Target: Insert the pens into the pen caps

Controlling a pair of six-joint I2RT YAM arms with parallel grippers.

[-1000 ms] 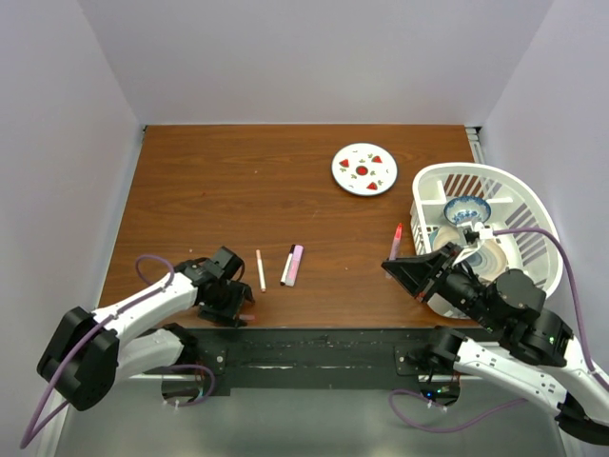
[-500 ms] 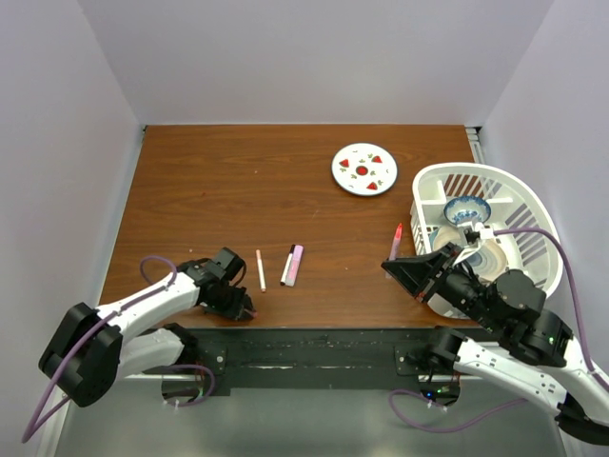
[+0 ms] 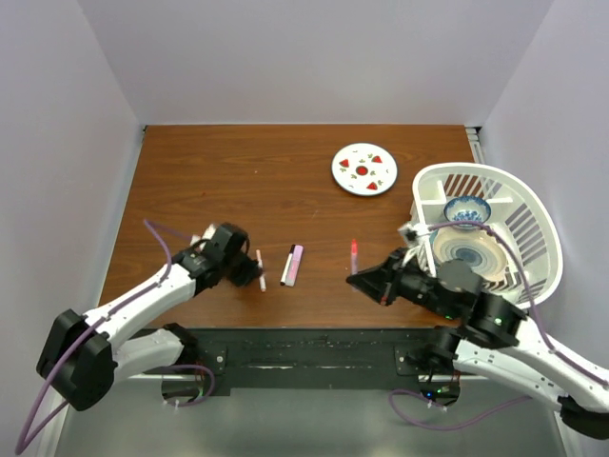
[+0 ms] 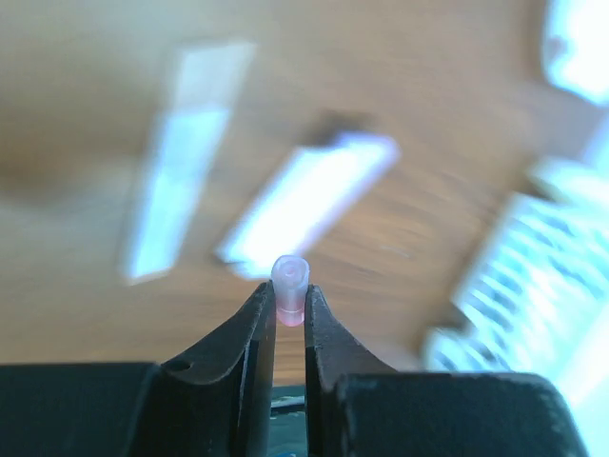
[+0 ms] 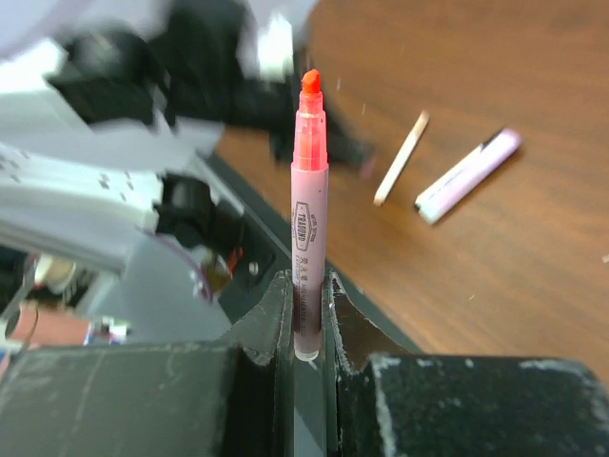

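My left gripper [image 4: 289, 300] is shut on a tiny pale pink pen cap [image 4: 290, 282], open end pointing away from the camera. In the top view it [image 3: 245, 270] hovers right beside a thin white pen [image 3: 260, 269]. A pale pink marker [image 3: 296, 264] lies next to a thin dark-ended pen [image 3: 287, 267]. My right gripper [image 5: 306, 286] is shut on a pink pen with a red tip [image 5: 308, 181], which stands upright. In the top view that gripper [image 3: 362, 278] holds the pen [image 3: 354, 249] right of the marker. The right wrist view shows the white pen [image 5: 400, 160] and the marker [image 5: 468, 175] beyond.
A round white plate with red marks [image 3: 363, 168] sits at the back. A white dish rack [image 3: 519, 205] holding a blue bowl [image 3: 467, 209] and plates stands at the right edge. The table's near edge runs just below both grippers.
My left gripper rose from the near table edge and moved right and back to the white pen, having picked up the cap. My right gripper carried the red-tipped pen leftward.
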